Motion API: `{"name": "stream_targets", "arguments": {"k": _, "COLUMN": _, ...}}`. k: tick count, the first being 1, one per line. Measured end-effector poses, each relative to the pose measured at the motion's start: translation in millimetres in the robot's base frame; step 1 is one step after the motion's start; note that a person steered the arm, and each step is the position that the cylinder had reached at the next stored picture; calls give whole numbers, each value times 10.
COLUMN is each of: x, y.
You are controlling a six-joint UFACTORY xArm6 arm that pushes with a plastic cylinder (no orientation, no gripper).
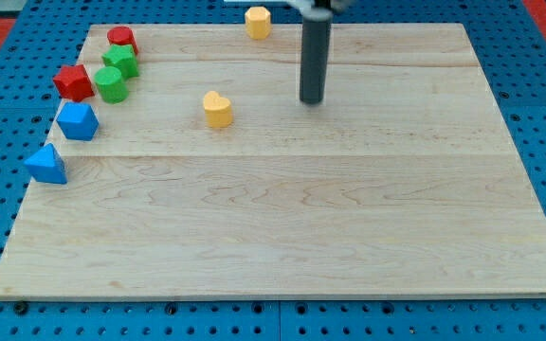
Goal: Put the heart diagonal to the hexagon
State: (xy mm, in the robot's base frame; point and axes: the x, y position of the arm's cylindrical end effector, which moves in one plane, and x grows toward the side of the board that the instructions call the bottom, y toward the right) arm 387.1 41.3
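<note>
A yellow heart block (pixel 218 109) lies on the wooden board (pixel 282 227), left of centre in the upper half. A yellow hexagon block (pixel 258 21) sits at the board's top edge, up and to the right of the heart. My tip (pixel 312 100) is at the lower end of the dark rod, to the right of the heart at about the same height, with a clear gap between them. It is below and to the right of the hexagon and touches no block.
At the view's upper left stand a red cylinder (pixel 121 40), a green block (pixel 121 61), another green block (pixel 112 84), a red star-like block (pixel 73 82), a blue block (pixel 78 121) and a blue triangle (pixel 46 165). Blue pegboard surrounds the board.
</note>
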Motion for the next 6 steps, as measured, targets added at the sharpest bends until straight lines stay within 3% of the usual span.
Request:
{"name": "stream_targets", "arguments": {"k": 1, "x": 169, "y": -908}}
{"name": "stream_targets", "arguments": {"k": 2, "x": 112, "y": -1165}}
{"name": "stream_targets", "arguments": {"k": 3, "x": -148, "y": -1249}}
{"name": "stream_targets", "arguments": {"k": 4, "x": -861, "y": -955}}
{"name": "stream_targets", "arguments": {"k": 5, "x": -1252, "y": -826}}
{"name": "stream_targets", "arguments": {"k": 6, "x": -783, "y": -535}}
